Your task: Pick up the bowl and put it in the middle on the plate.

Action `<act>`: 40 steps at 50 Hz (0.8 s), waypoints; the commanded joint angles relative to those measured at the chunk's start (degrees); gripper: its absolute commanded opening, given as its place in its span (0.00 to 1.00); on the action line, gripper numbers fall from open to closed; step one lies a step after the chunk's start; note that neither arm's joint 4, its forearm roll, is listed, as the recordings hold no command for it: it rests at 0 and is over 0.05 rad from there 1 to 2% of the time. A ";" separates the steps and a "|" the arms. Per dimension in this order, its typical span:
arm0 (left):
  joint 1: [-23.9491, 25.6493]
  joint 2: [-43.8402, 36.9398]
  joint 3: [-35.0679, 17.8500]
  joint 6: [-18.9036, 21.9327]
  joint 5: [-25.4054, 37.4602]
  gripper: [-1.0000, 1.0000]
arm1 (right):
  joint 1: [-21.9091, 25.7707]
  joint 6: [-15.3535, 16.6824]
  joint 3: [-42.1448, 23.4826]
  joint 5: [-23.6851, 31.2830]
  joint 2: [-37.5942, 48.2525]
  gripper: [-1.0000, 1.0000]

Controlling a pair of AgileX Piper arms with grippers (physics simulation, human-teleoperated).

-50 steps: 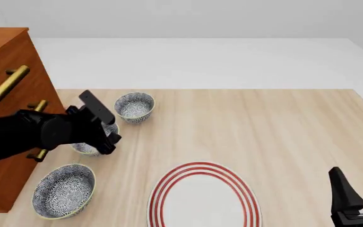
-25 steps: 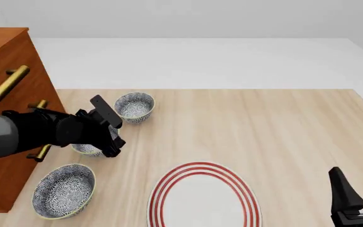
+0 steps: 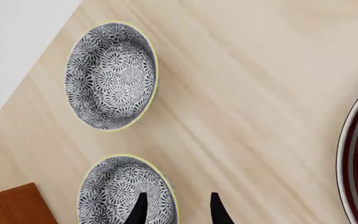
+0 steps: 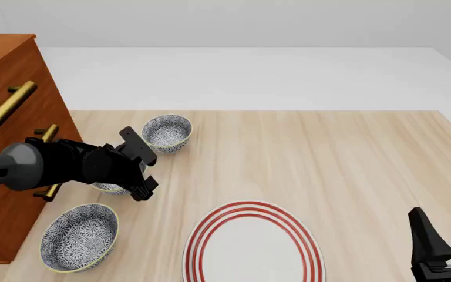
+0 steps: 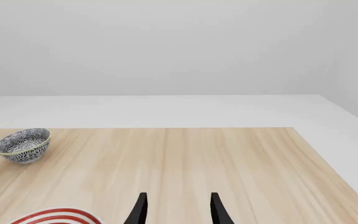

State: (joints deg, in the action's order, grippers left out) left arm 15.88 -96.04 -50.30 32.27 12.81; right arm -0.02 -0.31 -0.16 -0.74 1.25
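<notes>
Cabinet: a wooden cabinet (image 4: 6,147) with brass handles stands at the left edge of the desk (image 4: 327,158).
Near bowl: a patterned bowl (image 4: 79,237) sits upright just in front of the cabinet, at the desk's near left.
Left claw: the left claw (image 4: 141,176) hangs over the middle bowl; in the left wrist view its fingers (image 3: 139,212) are parted, one over the bowl's inside, the other outside the rim, gripping nothing.
Bowl: the bowl (image 3: 128,192) under the left claw rests on the desk, between the near bowl and the far one, mostly hidden by the arm in the front view.
Far bowl: a third bowl (image 4: 167,133) stands upright farther back, apart from the claw.
Plate: the plate (image 4: 253,245) lies flat at the desk's near middle, well right of the bowls.
Right claw: the right claw (image 4: 445,235) hovers low at the near right, fingers apart and empty.
</notes>
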 commanded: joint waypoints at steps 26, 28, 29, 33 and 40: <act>-2.75 -1.97 0.51 0.56 -1.89 1.00 | -0.01 -0.04 -0.06 0.08 0.02 1.00; -2.70 -2.18 0.65 0.74 -2.01 1.00 | 0.00 0.01 -0.05 -0.07 0.12 1.00; -2.77 -2.20 0.52 0.59 -1.88 1.00 | -0.01 -0.03 0.00 -0.25 0.29 1.00; -2.79 -2.99 0.67 0.76 -2.07 1.00 | -0.01 -0.02 -0.05 -0.05 0.12 1.00; -2.16 -2.97 0.38 0.62 -1.90 0.00 | 0.00 -0.03 -0.02 -0.30 0.36 1.00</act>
State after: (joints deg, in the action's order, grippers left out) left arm 13.56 -98.57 -49.84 32.91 11.01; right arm -0.02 -0.32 -0.17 -0.94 1.47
